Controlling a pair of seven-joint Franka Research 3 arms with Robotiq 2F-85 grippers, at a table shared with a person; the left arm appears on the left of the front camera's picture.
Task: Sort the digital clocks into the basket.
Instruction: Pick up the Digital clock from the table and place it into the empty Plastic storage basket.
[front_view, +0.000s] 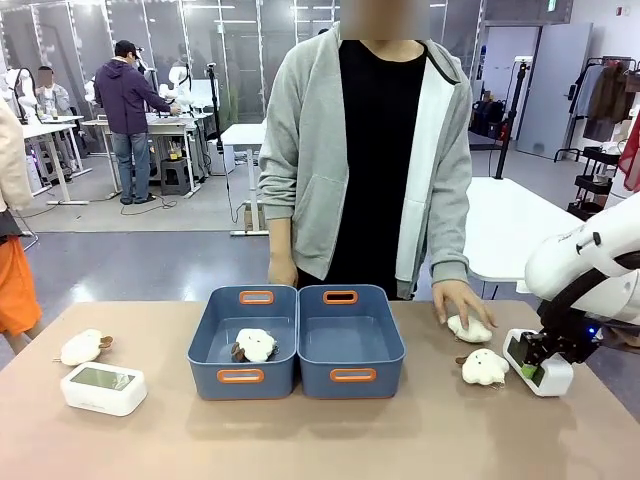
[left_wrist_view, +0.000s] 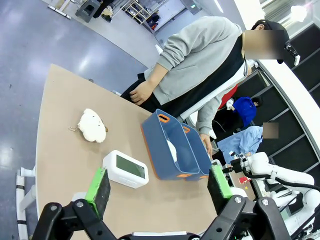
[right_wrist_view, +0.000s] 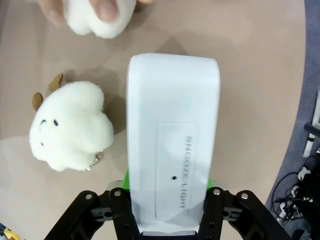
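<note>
In the front view I see two blue rectangular plastic baskets (front_view: 298, 330) with orange-rimmed handle slots, side by side mid-surface in front of the person. The left one holds a cream plush toy (front_view: 255, 345). One white rounded plastic digital clock (front_view: 103, 388) lies face up at the near left of the tan surface (front_view: 300, 440), with a second plush toy (front_view: 84, 347) just beyond it. At the right, my right end effector (front_view: 530, 365) is clamped on the other white digital clock (front_view: 550, 378), which rests on the surface well apart from the baskets. A third plush toy (front_view: 485, 368) lies just left of it, and the person's hand (front_view: 460, 303) covers a fourth plush toy (front_view: 470, 329) farther back. In the left wrist view, my left end effector (left_wrist_view: 159, 184) hangs above the surface with its fingers wide apart, gripping nothing, and the near-left clock (left_wrist_view: 126, 169) lies ahead beside the baskets (left_wrist_view: 165, 142). In the right wrist view, green pads press both sides of the held clock (right_wrist_view: 173, 125), printed SNOOZE/LIGHT.
</note>
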